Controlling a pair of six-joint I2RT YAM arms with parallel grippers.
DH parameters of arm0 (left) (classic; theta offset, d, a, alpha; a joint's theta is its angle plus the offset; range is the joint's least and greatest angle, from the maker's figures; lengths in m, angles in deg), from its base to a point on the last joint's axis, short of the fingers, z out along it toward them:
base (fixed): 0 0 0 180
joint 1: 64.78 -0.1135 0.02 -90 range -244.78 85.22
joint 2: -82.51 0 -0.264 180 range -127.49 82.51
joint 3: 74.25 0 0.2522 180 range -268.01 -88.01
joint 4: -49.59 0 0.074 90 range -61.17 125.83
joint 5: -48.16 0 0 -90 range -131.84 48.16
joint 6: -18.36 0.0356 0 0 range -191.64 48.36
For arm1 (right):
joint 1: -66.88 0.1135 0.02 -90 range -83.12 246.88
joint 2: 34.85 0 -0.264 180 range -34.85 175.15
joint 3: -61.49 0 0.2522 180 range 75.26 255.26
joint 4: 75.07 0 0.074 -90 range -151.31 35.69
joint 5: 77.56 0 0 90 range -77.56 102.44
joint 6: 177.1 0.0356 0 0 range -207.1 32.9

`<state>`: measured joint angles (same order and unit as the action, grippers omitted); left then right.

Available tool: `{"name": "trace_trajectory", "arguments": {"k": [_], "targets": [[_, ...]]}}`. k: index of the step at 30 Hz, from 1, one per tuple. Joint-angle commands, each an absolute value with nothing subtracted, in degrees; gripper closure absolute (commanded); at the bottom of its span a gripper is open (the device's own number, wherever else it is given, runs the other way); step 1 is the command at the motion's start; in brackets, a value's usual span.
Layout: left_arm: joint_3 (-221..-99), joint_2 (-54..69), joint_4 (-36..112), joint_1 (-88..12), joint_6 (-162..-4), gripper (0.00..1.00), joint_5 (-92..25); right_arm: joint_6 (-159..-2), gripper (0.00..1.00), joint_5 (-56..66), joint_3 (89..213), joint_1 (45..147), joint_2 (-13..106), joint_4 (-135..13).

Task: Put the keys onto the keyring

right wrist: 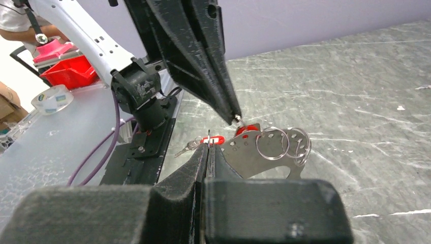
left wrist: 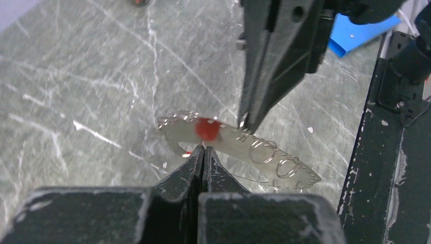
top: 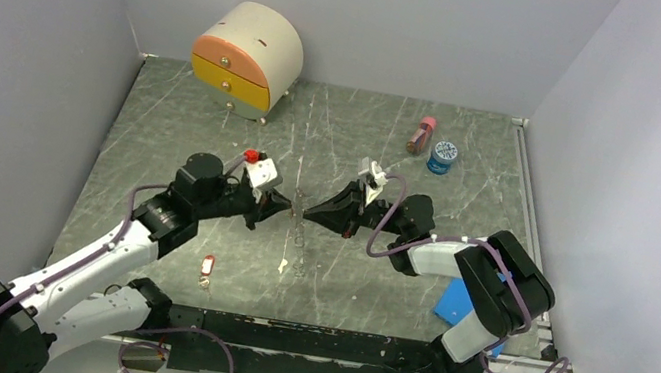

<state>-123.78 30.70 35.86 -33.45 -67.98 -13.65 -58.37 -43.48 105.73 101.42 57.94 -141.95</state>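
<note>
At centre of counter [top: 466, 199]: left fingers [left wrist: 202, 158] and right fingers [right wrist: 208, 152] face tip to tip, small gap between. Both pairs pressed fully together, each nipping sliver of thin wire, apparently keyring [top: 299, 230], held up between them. Blurred red tag [left wrist: 206, 128] just beside tips; threaded or not, cannot tell. Red-tagged key [top: 207, 267] lies loose toward near edge, left of centre. Step, by judgement: bringing left fingers in toward still right fingers. Next move calls for left fingers, still shut, to reach tips of right fingers.
</note>
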Motion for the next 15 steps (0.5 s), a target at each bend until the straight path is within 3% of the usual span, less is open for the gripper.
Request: {"name": "trace_trajectory", "arguments": {"k": [1,15], "targets": [[-123.2,32.3,41.1,-30.5,-58.3,0.98,-11.0,-58.9,1.00,-44.7,107.4,101.4,56.0,-143.9],[-121.0,32.8,42.6,-26.7,-54.7,0.97,-11.0,-56.3,1.00,-44.7,107.5,101.4,56.8,-147.0]]}}
